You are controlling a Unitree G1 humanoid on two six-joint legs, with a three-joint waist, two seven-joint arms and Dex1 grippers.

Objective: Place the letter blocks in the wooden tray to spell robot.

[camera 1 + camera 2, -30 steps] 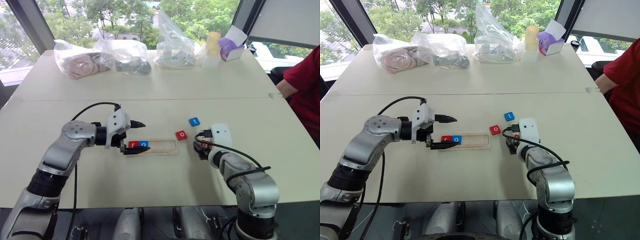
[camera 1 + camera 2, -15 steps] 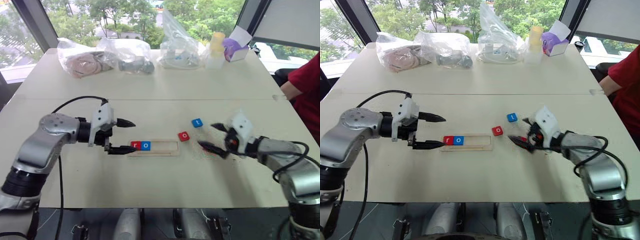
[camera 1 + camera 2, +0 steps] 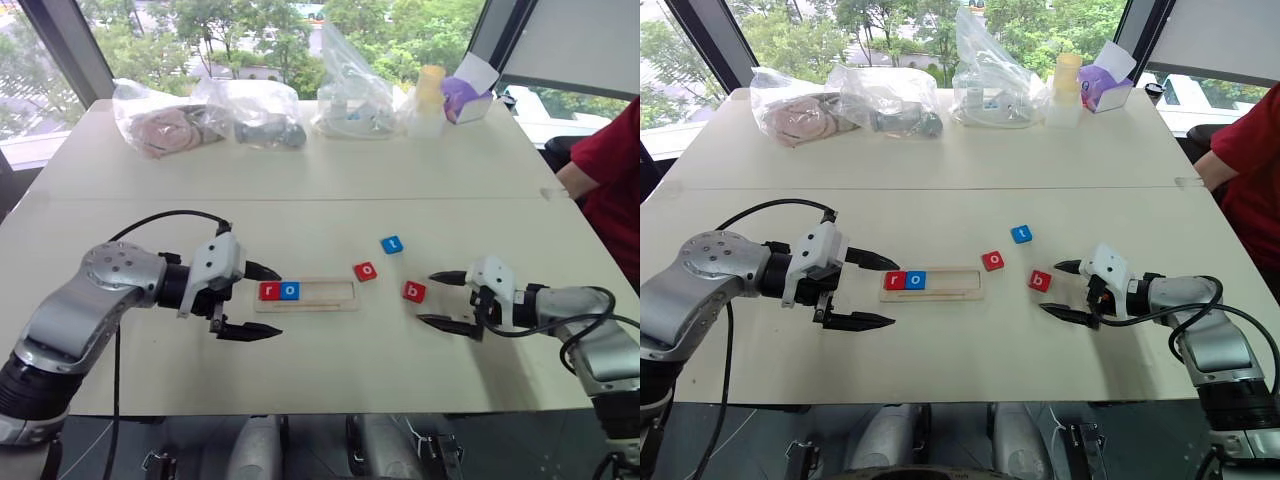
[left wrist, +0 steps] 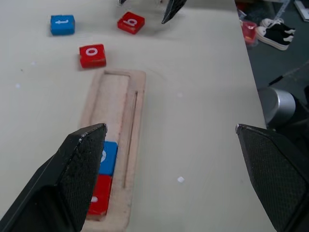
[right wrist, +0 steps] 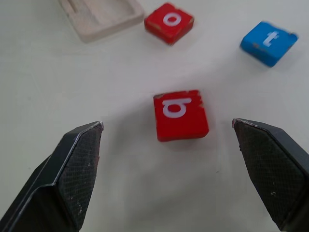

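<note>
The wooden tray (image 3: 325, 293) lies mid-table with a red r block (image 3: 269, 291) and a blue o block (image 3: 290, 291) in its left end. To its right, loose on the table, are a red o block (image 3: 366, 271), a blue t block (image 3: 392, 244) and a red b block (image 3: 414, 291). My left gripper (image 3: 281, 302) is open at the tray's left end, one finger on each side of it. My right gripper (image 3: 425, 299) is open just right of the red b block (image 5: 181, 115), pointing at it, with nothing held.
Clear plastic bags (image 3: 250, 110) of items, a yellow-capped bottle (image 3: 426, 95) and a purple box (image 3: 462, 95) line the far edge. A person in a red top (image 3: 610, 170) sits at the right side. A seam (image 3: 300, 198) runs across the table.
My right gripper swung right and rolled away from above the red b block, which now lies uncovered. My left gripper drew back a little from the tray's left end.
</note>
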